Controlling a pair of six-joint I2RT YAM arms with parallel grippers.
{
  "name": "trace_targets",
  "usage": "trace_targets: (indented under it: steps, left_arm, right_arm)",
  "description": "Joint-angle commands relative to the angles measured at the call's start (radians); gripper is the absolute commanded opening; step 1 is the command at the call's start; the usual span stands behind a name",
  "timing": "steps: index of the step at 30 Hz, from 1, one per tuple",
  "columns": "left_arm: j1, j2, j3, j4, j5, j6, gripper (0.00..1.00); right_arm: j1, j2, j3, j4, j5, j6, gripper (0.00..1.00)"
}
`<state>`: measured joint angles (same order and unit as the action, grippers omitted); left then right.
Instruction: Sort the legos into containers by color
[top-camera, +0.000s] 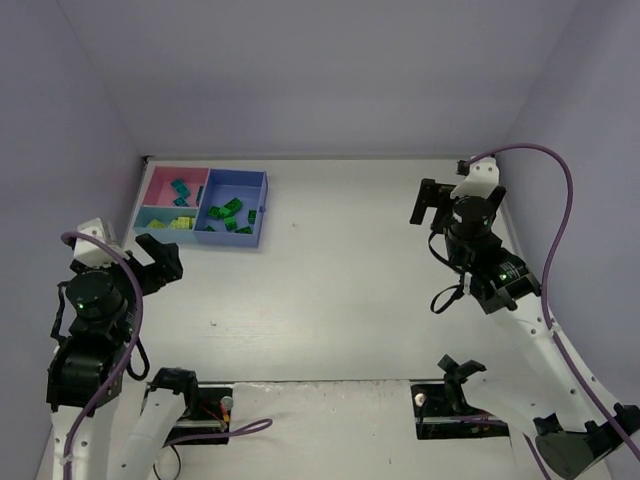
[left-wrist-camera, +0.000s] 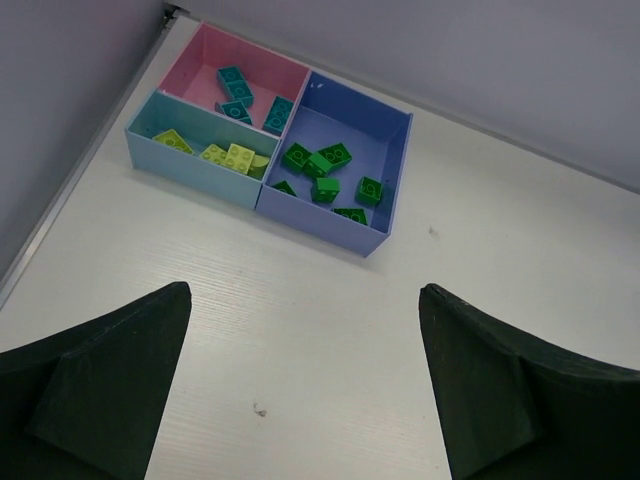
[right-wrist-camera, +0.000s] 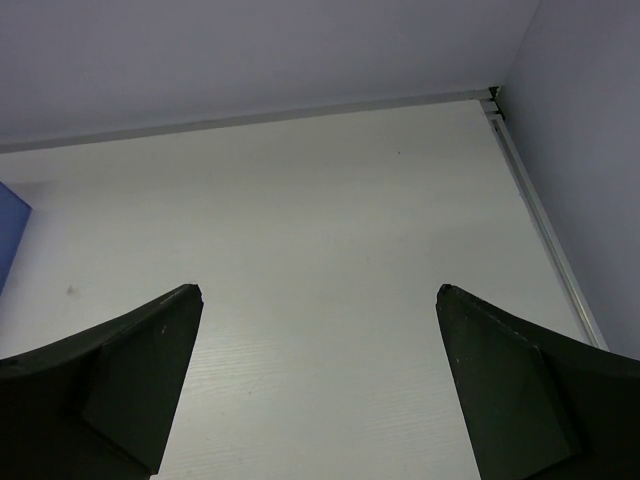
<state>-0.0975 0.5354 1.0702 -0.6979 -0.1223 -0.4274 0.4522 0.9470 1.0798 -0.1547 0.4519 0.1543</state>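
The left arm (top-camera: 95, 300) sits folded at 8 o'clock on the desk (top-camera: 340, 290), its left jaws spread wide, holding nothing and pointing toward the trays. The right arm (top-camera: 480, 250) stretches up at 2 o'clock, its right jaws likewise released and bare. The desk is white, enclosed by lilac walls (top-camera: 320, 70). At 10 o'clock three trays adjoin: teal bricks (left-wrist-camera: 240, 85) lie in the pink tray (left-wrist-camera: 200, 65), yellow-green bricks (left-wrist-camera: 232, 157) in the light-blue tray (left-wrist-camera: 150, 118), and dark green bricks (left-wrist-camera: 325, 170) in the medium-blue tray (left-wrist-camera: 392, 150).
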Motion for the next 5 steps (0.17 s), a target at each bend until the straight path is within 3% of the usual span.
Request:
trace_targets:
  steps: [1, 5]
  left_arm:
    - [-0.004, 0.031, 0.033, 0.063, -0.008, 0.015, 0.89]
    - [-0.004, 0.037, 0.033, 0.052, -0.008, 0.038, 0.89]
  right_arm:
    - [-0.003, 0.010, 0.015, 0.057, -0.010, 0.016, 1.00]
    - [-0.003, 0.024, 0.025, 0.061, -0.030, 0.011, 1.00]
